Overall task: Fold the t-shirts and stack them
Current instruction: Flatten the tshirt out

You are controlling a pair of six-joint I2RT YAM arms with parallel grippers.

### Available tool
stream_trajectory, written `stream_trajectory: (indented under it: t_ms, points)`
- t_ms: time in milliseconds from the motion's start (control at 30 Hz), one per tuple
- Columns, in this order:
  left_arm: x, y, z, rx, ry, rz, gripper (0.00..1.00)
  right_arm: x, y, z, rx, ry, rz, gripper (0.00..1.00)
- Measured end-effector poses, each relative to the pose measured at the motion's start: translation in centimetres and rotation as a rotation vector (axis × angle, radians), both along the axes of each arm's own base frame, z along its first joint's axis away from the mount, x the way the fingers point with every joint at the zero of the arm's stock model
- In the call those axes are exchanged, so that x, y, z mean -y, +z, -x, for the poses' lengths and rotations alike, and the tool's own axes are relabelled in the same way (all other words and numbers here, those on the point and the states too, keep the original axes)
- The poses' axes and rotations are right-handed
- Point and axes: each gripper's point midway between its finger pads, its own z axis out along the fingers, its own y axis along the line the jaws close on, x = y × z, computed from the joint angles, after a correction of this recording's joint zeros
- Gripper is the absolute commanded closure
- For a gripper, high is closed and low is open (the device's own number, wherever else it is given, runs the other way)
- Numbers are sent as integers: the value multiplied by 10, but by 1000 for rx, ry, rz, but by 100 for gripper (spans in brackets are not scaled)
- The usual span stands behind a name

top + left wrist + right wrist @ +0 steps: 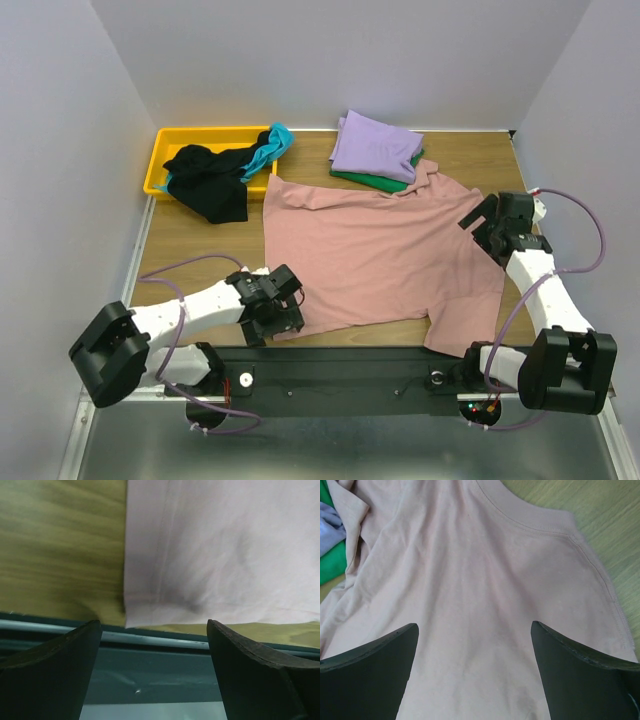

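Pink t-shirt (380,255) flat on bench (200,248); left claw (152,624) at hem corner, right claw (474,625) near collar, both wide, empty.

Wooden table (170,235), pale grey walls (350,50), even light

Well ahead of the right pincer (474,625), the folded green cloth t-shirt (372,179) is lying mostly buried under the folded lavender t-shirt (377,146), and both are running off the right wrist view's left edge. Far ahead of the left pincer (153,622), the teal t-shirt (278,140) is lying partly covered by the crumpled black t-shirt (210,185) in the yellow plastic bin (205,131). Just ahead of that pincer, the dusty-pink cloth t-shirt (225,545) is looking blurred and is being cut off at the top and right edges.
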Motion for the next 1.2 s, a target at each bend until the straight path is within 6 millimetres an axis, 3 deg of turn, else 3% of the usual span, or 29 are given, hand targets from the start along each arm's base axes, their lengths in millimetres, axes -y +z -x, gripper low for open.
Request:
stream_trajectory:
  t_ms: [167, 300, 600, 733, 800, 967, 1000, 1133, 1200]
  points:
    - [-10, -5, 8, -53, 2, -99, 20, -2, -1, 0, -2, 10, -5, 0]
    - [-15, -5, 3, -38, 19, -145, 24, -3, -1, 0, -1, 16, -10, 0]
    - [2, -10, -16, 15, 10, -120, 52, -4, 2, 0, 5, 27, -5, 0]
    - [2, -9, -15, 13, 7, -115, 55, -4, 6, 1, 18, 28, -2, 0]
    - [2, -8, -14, 15, 7, -110, 67, -3, 7, 1, 23, 27, 2, 0]
    - [1, -2, -11, 27, 10, -71, 69, -2, 10, 2, 33, 22, 9, 0]
    - [1, -1, -11, 27, 10, -69, 77, -2, 11, 2, 36, 21, 11, 0]
    - [1, -4, -9, 16, -1, -78, 87, 0, 14, 3, 43, 13, 20, 0]
    - [1, -6, -8, 5, -8, -86, 100, 1, 11, 5, 37, 11, 25, 0]
